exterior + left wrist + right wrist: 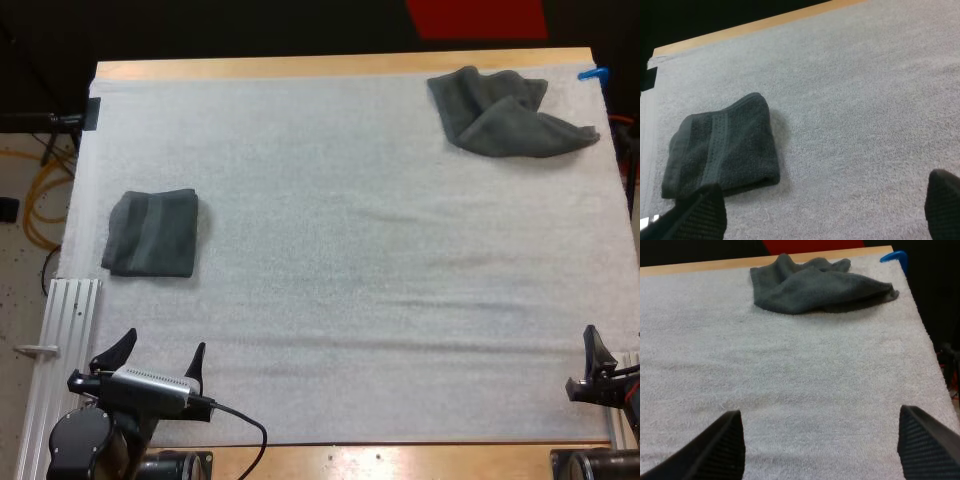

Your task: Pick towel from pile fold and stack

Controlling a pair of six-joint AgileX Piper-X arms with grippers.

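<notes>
- Pile status: one crumpled dark grey-green towel point(510, 112) at the far right corner of the white mat point(350, 300), close to the wooden tabletop's point(330, 66) far edge.
- Long axis roughly along that far edge, with a bunched flap trailing off toward the right side.
- Spread wide with nothing between them: right fingers point(720, 445), parked at the near right edge, crumpled towel more or less straight ahead but well apart.
- Same deal for the left fingers point(700, 212): spread, empty, at the near left corner, facing a folded dark grey-green towel point(722, 147) lying flat just ahead.
- Key bit: way nearer to the right arm than the left, so probably a straight reach forward from that side. Looks like a long diagonal haul from the left.
- Guessing no fold started on the crumpled one yet, and the left spot serving as the stack.
</notes>
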